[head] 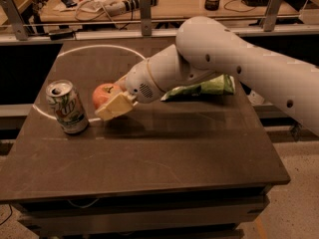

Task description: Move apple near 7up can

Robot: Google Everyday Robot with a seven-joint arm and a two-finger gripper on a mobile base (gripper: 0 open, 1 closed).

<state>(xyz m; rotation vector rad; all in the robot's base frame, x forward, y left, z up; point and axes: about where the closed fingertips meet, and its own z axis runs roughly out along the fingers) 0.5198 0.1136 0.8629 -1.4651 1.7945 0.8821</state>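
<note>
The red-orange apple (pixel 103 94) is held in my gripper (pixel 112 99), just above the dark table, a short way right of the 7up can (pixel 67 107). The can stands upright near the table's left edge, silver-white and green, pull-tab top showing. My gripper is shut on the apple, with one cream finger (pixel 115 106) across its front and the other hidden behind it. The white arm reaches in from the upper right.
A green crinkled chip bag (pixel 202 87) lies behind the arm at mid-right of the table (pixel 164 153). A white circle line is marked on the tabletop's far left. A cluttered bench (pixel 149 4) runs behind the table.
</note>
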